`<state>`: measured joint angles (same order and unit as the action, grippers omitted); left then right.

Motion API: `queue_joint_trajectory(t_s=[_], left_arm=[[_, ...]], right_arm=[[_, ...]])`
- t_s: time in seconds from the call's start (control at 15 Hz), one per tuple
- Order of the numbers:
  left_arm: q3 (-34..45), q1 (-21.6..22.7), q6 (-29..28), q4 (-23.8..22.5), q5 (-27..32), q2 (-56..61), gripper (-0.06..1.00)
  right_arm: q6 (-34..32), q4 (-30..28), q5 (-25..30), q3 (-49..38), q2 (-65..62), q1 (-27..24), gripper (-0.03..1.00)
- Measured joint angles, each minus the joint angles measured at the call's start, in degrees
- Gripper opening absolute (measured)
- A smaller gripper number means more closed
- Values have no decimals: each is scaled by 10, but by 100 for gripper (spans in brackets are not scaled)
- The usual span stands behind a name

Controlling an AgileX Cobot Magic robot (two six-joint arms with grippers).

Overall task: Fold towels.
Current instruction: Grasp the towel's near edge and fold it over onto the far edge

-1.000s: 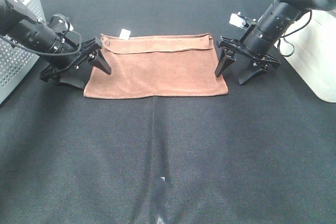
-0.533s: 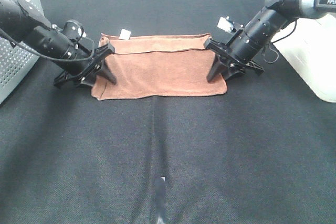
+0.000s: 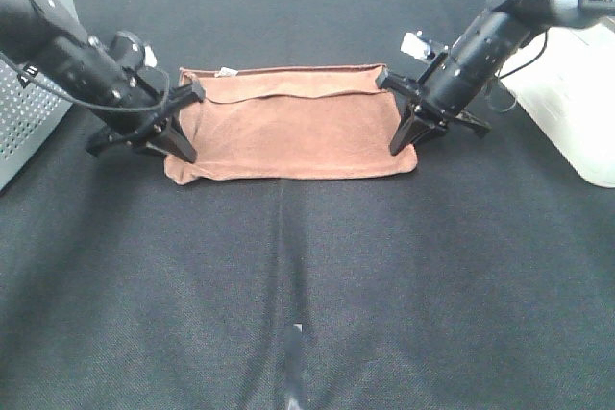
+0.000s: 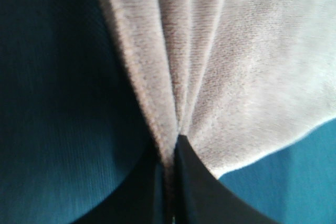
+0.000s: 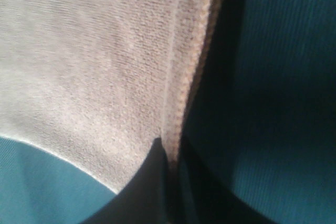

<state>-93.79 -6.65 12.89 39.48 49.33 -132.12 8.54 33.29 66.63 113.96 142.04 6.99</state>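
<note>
The rust-brown towel (image 3: 288, 122) lies folded on the black table, long side across the exterior high view, with a small white tag (image 3: 227, 71) at its far left edge. My left gripper (image 3: 180, 146) is shut on the towel's left short edge near the front corner; the left wrist view shows the cloth (image 4: 220, 61) bunched into creases between the fingers. My right gripper (image 3: 401, 141) is shut on the right short edge; the right wrist view shows the hemmed edge (image 5: 184, 72) pinched between the fingers.
A grey perforated box (image 3: 29, 93) stands at the far left. A white container (image 3: 577, 93) stands at the far right. Black table cloth (image 3: 307, 295) stretches in front of the towel.
Both grippers moved in from beside the towel and closed on its short edges. The towel's ends have pulled inward and bunched slightly.
</note>
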Motion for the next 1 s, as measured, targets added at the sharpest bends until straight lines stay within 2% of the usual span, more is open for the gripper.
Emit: queue_joint_trajectory(t_s=[0.2,0.27,0.33,0.47,0.67,1.0], left_arm=[[0,0,-2,-42,64,22,2],[8,-3,-2,-46,93,23,2],[31,-8,-2,-48,95,30,2],[107,-21,-2,-49,62,68,2],[210,-23,-2,-49,-2,112,2],[225,-24,-2,-14,-74,137,2]], right_arm=[[1,0,-9,-83,-47,0,0],[5,0,-37,-157,-77,0,0],[12,1,-60,-201,-99,1,0],[28,1,-89,-277,-133,1,0],[46,17,-98,-332,-150,1,0],[68,21,-115,-331,-162,1,0]])
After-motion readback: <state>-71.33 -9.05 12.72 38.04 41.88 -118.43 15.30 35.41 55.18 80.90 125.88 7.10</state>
